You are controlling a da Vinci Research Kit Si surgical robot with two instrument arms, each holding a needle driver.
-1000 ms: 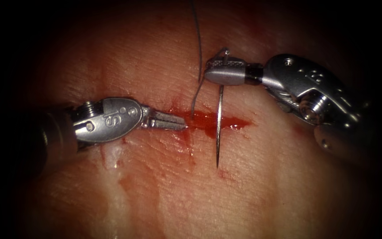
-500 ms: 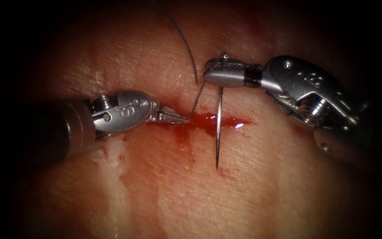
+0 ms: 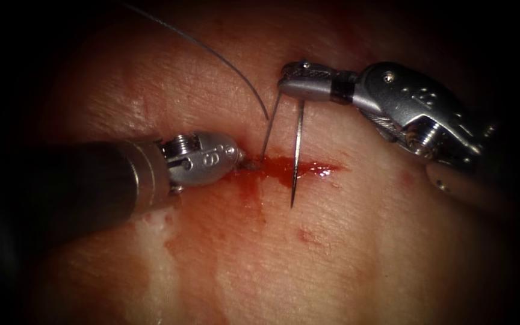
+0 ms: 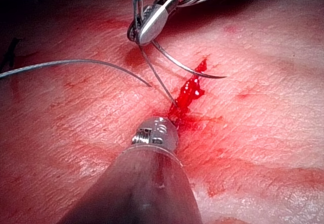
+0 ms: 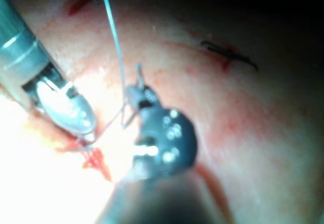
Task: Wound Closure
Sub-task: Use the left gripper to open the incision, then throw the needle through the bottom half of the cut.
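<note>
Pale pink, ridged pork tissue (image 3: 344, 253) forms the ground, its short cut (image 3: 290, 168) filled with red fluid (image 3: 284, 170). Left silver needle driver (image 3: 249, 162): tip at the cut's left end where the thin grey thread (image 3: 212, 51) enters the tissue; jaws' state cannot be told. Curved steel needle (image 3: 296, 156): free of tissue, hanging across the cut, point below it. Right silver needle driver (image 3: 287, 84): jaws pressed together, pinching the needle near its thread end.

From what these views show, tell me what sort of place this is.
Likely a surgical practice bench. Two tools work over tissue with a cut wet with red fluid. The right tool holds a needle near its thread end, tip free; the left tool is at the cut.
</note>
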